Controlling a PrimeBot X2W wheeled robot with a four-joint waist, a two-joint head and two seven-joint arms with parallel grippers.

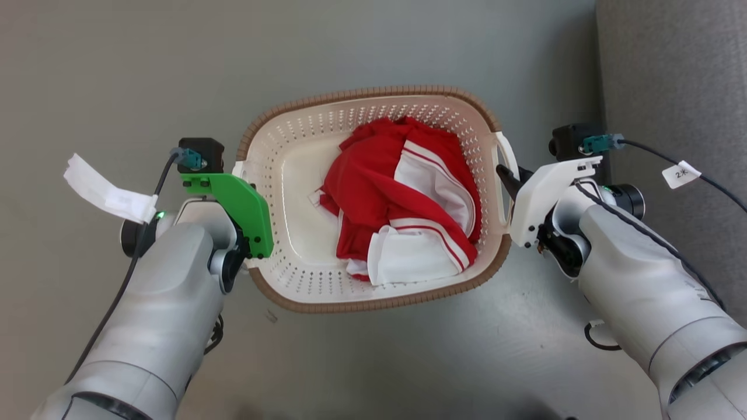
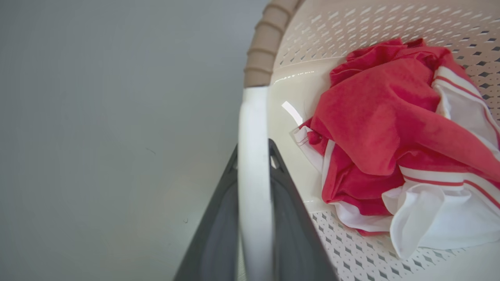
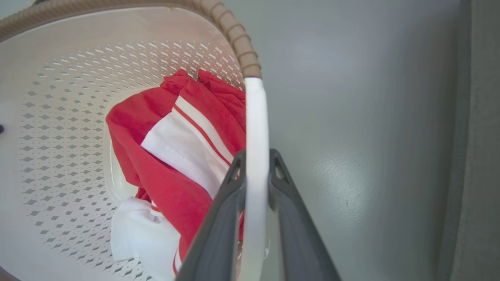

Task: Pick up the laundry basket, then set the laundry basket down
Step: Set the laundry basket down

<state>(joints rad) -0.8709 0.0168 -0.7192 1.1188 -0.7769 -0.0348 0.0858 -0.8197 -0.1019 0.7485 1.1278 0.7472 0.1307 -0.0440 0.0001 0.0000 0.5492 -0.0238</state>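
The laundry basket [image 1: 292, 169] is cream-white and perforated with a brown woven-look rim, and sits mid-view over a grey floor. A red and white garment [image 1: 397, 192] lies bunched inside it. My left gripper [image 1: 245, 189], under a green mount, is at the basket's left handle. In the left wrist view its dark fingers [image 2: 291, 218] are shut on the white handle [image 2: 254, 117]. My right gripper [image 1: 506, 178] is at the right handle, and its fingers [image 3: 218, 226] clamp the white handle [image 3: 256, 117]. I cannot tell if the basket touches the floor.
A grey fabric-covered surface [image 1: 671, 70] runs along the right side, close behind my right arm. White paper tags [image 1: 105, 192] [image 1: 680, 173] hang from the cables of the left wrist and the right wrist. Bare grey floor [image 1: 117, 70] surrounds the basket.
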